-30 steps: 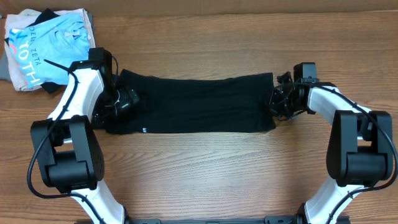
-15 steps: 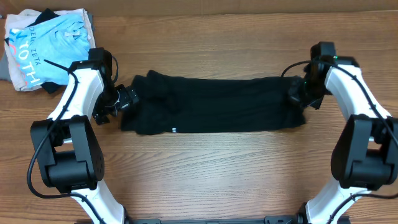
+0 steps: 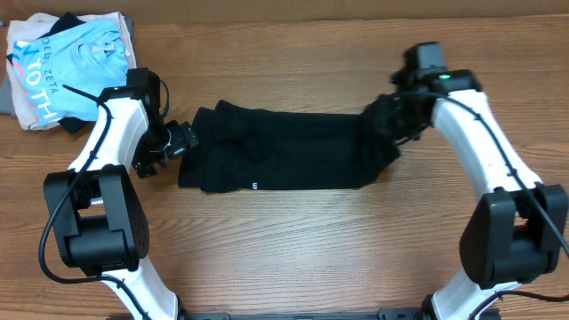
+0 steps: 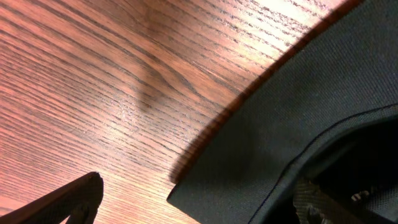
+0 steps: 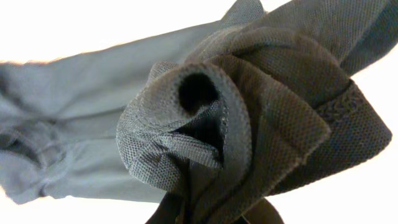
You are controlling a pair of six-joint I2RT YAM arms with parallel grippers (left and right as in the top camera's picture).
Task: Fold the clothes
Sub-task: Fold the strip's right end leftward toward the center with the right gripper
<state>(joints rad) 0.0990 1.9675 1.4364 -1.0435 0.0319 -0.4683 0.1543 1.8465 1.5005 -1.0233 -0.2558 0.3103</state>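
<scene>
My right end effector (image 3: 392,124) is clamped on the black T-shirt's (image 3: 284,160) right end; my left end effector (image 3: 171,148), spread apart, is just beside its left end.

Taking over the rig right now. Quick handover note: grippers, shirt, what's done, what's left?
Left gripper: open, holding nothing, at the left end of the black T-shirt.
Right gripper: shut on the shirt's bunched right end, lifted off the table.
Light blue shirt: far left corner, not part of the job.
Done: shirt narrowed to a long band.
Left: probably lay the right end over towards the left, release, finish the fold.
</scene>
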